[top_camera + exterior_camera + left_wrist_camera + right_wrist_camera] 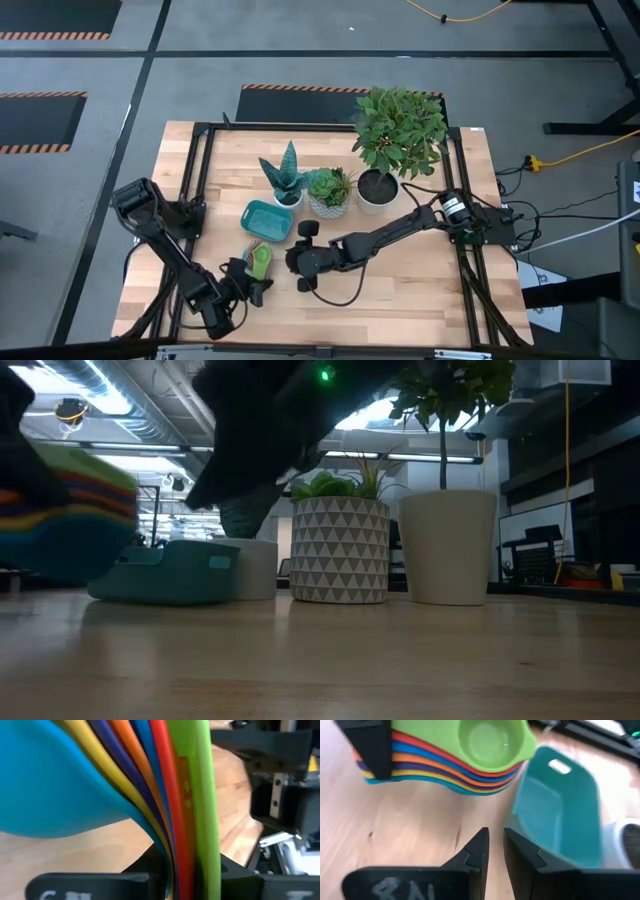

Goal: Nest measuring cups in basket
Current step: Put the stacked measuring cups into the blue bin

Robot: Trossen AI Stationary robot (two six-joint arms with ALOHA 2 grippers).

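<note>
Seven nested measuring cups — green on top, light blue at the bottom — hang above the wooden surface, their handles clamped in the left end effector near the front edge. At about 12 o'clock from the stack sits the teal basket, holding nothing, with three white plant pots past it. Right end effector waits at 3 o'clock of the cups, fingers narrowly parted.
</note>
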